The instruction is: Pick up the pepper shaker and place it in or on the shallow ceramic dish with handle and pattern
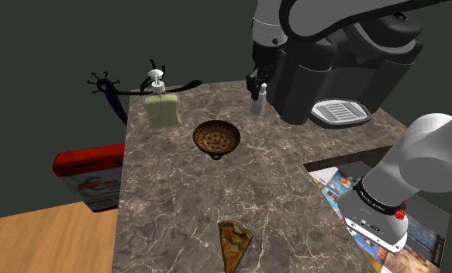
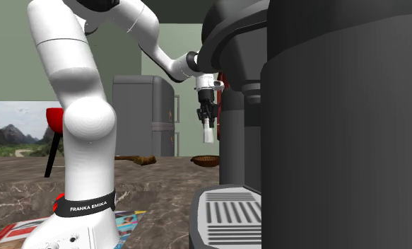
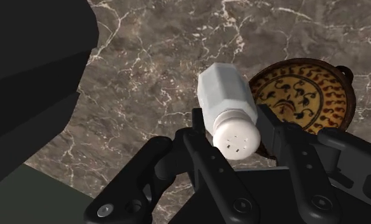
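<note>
Plainly, the pepper shaker (image 3: 227, 102) is clasped between the two black fingers of the claw (image 3: 233, 127), which is closed on the white body near its perforated cap. The cap is turned toward the hand and the body is tilted away from it. In the second exterior view the shaker is seen hanging beneath the claw, lifted well clear of the dark marble counter (image 1: 177, 202). The shallow patterned dish (image 3: 303, 95), brown with dark scrollwork and a small handle loop, is set on the counter below the claw and off to one side of it, apart from the shaker. A large dark coffee machine (image 1: 332, 70) is stood close beside the claw on the side opposite the dish. Farther off on the dish's side of the claw, a pale soap dispenser (image 1: 160, 105) with a white pump is placed at the counter's edge, and a patterned wedge (image 1: 235, 242) is laid well apart from the claw.
</note>
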Robot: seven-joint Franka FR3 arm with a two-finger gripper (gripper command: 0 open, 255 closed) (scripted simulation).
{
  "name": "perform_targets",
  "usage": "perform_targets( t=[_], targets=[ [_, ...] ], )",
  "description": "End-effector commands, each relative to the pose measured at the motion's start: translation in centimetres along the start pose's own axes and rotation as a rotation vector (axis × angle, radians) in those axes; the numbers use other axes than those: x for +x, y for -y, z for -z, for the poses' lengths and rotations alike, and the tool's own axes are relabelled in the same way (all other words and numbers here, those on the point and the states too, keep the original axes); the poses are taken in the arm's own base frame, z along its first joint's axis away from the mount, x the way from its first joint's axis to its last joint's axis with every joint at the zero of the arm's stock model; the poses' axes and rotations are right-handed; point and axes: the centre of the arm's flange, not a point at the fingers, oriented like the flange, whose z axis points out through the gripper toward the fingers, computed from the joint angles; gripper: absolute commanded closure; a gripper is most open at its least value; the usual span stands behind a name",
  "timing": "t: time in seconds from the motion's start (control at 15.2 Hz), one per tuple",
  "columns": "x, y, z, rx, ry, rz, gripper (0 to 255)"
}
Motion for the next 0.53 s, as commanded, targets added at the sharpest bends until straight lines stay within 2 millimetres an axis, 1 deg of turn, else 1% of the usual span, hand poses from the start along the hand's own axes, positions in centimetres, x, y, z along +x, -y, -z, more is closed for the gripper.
perform_targets(
  t=[0.0, 0.46],
  targets=[
    [1.6, 1.8, 0.4, 0.001, 0.000, -0.001, 255],
    [7.4, 8.9, 1.8, 0.001, 0.000, -0.001, 255]
  ],
)
